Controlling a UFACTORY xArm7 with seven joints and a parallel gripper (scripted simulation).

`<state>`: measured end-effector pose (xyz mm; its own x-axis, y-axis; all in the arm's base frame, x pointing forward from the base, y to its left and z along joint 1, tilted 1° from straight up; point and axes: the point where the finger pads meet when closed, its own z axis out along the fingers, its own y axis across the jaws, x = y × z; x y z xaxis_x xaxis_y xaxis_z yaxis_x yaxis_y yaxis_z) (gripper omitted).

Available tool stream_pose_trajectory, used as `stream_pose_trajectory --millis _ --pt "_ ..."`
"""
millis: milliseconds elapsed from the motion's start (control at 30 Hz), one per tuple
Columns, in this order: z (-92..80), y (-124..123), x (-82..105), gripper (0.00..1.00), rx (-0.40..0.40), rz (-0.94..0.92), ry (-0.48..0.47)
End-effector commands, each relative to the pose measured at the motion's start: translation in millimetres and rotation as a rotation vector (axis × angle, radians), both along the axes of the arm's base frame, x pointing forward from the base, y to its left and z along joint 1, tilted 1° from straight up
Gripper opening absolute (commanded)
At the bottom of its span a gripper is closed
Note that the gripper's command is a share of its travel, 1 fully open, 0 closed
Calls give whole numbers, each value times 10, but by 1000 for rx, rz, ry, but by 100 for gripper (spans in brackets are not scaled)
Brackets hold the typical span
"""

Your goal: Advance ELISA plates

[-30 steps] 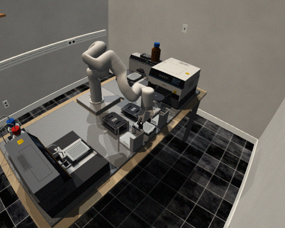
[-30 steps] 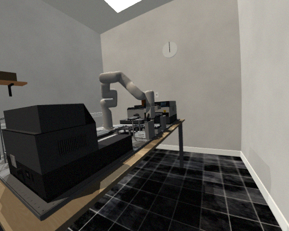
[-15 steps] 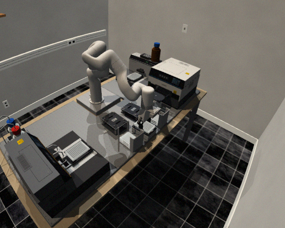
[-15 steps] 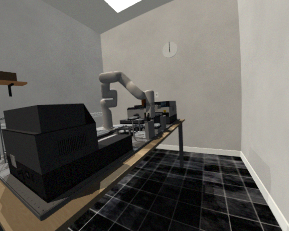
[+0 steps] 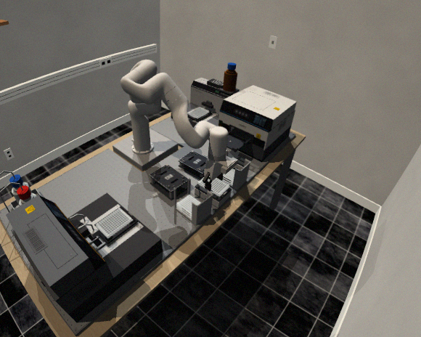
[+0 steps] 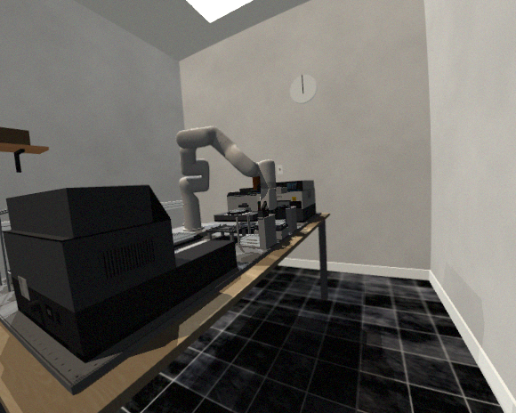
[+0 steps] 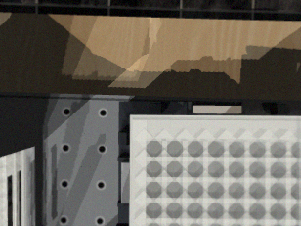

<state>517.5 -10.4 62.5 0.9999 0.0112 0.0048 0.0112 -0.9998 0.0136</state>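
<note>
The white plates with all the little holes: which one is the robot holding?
The white plate by the table's front edge, between the two tall racks, under the gripper. The plate on the big dark machine sits far away, untouched.

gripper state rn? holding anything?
Gripper: closed on a white multi-well microplate, near the front edge of the table between the two rack walls.

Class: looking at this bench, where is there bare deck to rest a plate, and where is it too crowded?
Bare grey deck lies between the arm's base plate, the big dark instrument and the black nest. It is crowded by the gripper, shut on a well plate, among the racks.
</note>
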Motion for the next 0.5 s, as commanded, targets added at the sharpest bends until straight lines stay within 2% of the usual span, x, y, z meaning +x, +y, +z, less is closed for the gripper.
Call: stream_pose_trajectory --millis 0,467 --pt "23 1 13 0 0 0 -4" --pt "144 3 12 0 0 0 -4"
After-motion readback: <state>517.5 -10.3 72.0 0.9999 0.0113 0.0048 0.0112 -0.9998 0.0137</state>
